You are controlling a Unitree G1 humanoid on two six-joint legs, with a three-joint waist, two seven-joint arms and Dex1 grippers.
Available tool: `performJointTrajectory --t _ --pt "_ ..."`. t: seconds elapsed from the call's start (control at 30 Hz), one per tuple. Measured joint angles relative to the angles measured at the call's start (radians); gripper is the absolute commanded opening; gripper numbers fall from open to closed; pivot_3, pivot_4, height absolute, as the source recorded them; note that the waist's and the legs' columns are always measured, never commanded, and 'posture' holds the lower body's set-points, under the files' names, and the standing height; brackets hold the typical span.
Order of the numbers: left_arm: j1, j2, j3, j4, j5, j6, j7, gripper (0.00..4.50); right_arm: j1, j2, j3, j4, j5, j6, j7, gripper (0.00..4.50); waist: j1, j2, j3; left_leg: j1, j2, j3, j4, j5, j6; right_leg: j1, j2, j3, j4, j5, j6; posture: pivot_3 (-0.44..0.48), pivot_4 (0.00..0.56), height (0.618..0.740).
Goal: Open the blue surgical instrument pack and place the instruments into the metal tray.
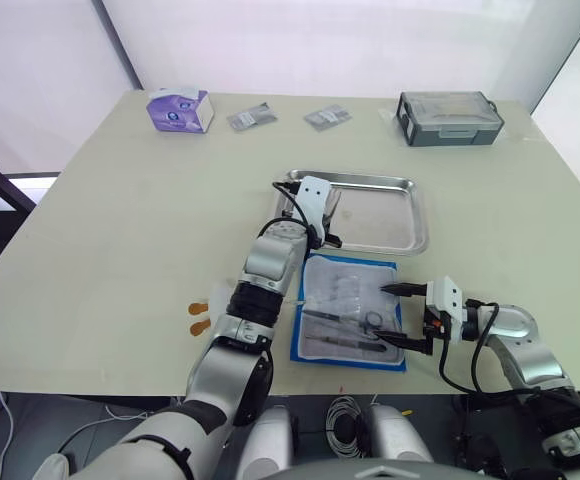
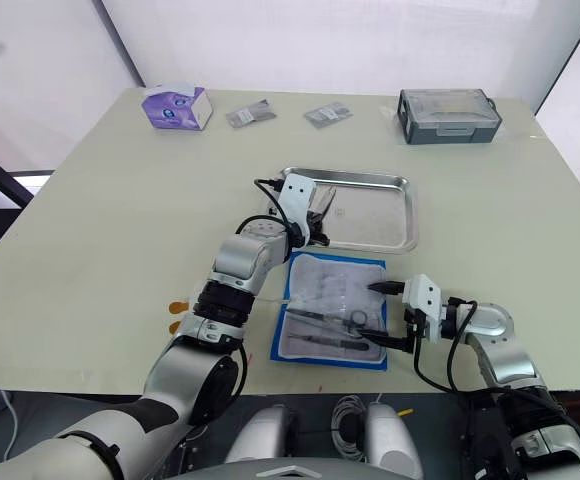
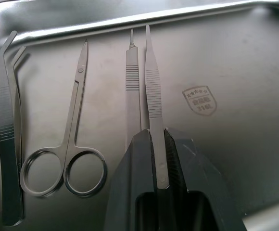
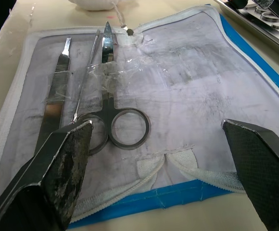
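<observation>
The blue surgical instrument pack [image 1: 350, 312] lies open near the table's front edge, its clear inner layer up. Ring-handled scissors [image 4: 114, 120], a flat handle [image 4: 57, 96] and a thin probe [image 4: 87, 72] still lie in it. My right gripper [image 4: 156, 129] is open at the pack's right edge, its fingers [image 4: 62, 163] spread wide. Just behind the pack sits the metal tray [image 1: 416, 215]. My left gripper [image 1: 330, 206] hovers over its left part, shut on slim tweezers [image 3: 153, 91]. Scissors [image 3: 74, 139], bent forceps [image 3: 5, 120] and a flat handle [image 3: 132, 82] lie in the tray.
At the back of the table stand a purple tissue box [image 1: 180, 110], two grey foil sachets [image 1: 252, 118] and a grey lidded box [image 1: 448, 118]. Two small orange pieces [image 1: 198, 316] lie at the front edge, left of my left arm.
</observation>
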Motion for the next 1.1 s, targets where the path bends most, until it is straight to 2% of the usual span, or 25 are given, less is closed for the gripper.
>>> performJointTrajectory --t 0.17,0.2,0.23,0.27,0.83,0.97,1.1 --pt "0.000 -0.001 0.000 0.000 0.001 0.000 -0.005 0.06 0.000 0.000 0.000 0.000 0.000 0.000 0.000 4.50 0.000 0.000 0.000 0.000 0.000 0.000 0.000 0.000 0.000 0.000 0.000 0.000 0.000 0.000 0.000 0.000 0.150 0.740" --pt "-0.001 -0.002 0.002 0.000 0.000 0.003 -0.006 0.86 0.000 0.000 0.000 0.000 0.000 0.000 0.000 4.50 0.000 0.000 0.000 0.000 0.000 0.000 0.000 0.000 0.000 0.000 0.000 0.000 0.000 0.000 0.000 0.000 0.150 0.740" --pt "-0.002 -0.002 0.003 -0.001 0.000 0.007 -0.005 1.43 0.000 0.000 0.000 0.000 0.000 0.000 0.000 4.50 0.000 0.000 0.000 0.000 0.000 0.000 0.000 0.000 0.000 0.000 0.000 0.000 0.000 0.000 0.000 0.000 0.150 0.740" --pt "-0.002 -0.002 0.003 -0.001 0.000 0.007 -0.005 1.61 0.000 0.000 0.000 0.000 0.000 0.000 0.000 4.50 0.000 0.000 0.000 0.000 0.000 0.000 0.000 0.000 0.000 0.000 0.000 0.000 0.000 0.000 0.000 0.000 0.150 0.740" --pt "-0.002 -0.011 0.018 -0.028 -0.017 0.020 -0.023 1.61 0.000 0.000 0.000 0.000 0.000 0.000 0.000 4.50 0.000 0.000 0.000 0.000 0.000 0.000 0.000 0.000 0.000 0.000 0.000 0.000 0.000 0.000 0.000 0.000 0.150 0.740" --pt "0.002 0.004 0.036 -0.135 -0.057 0.009 -0.078 1.61 0.001 0.000 0.000 -0.002 0.000 0.000 -0.002 4.50 0.000 0.000 0.000 0.000 0.000 0.000 0.000 0.000 -0.001 0.000 0.000 0.000 0.000 0.000 0.000 0.000 0.150 0.740" --pt "0.053 0.105 0.032 -0.252 -0.124 -0.018 -0.249 1.61 0.002 0.001 0.001 -0.005 0.000 0.000 -0.003 4.50 -0.003 0.001 0.000 0.000 0.000 0.000 -0.001 0.001 -0.002 0.000 0.000 0.000 0.000 0.000 0.000 0.000 0.150 0.740"
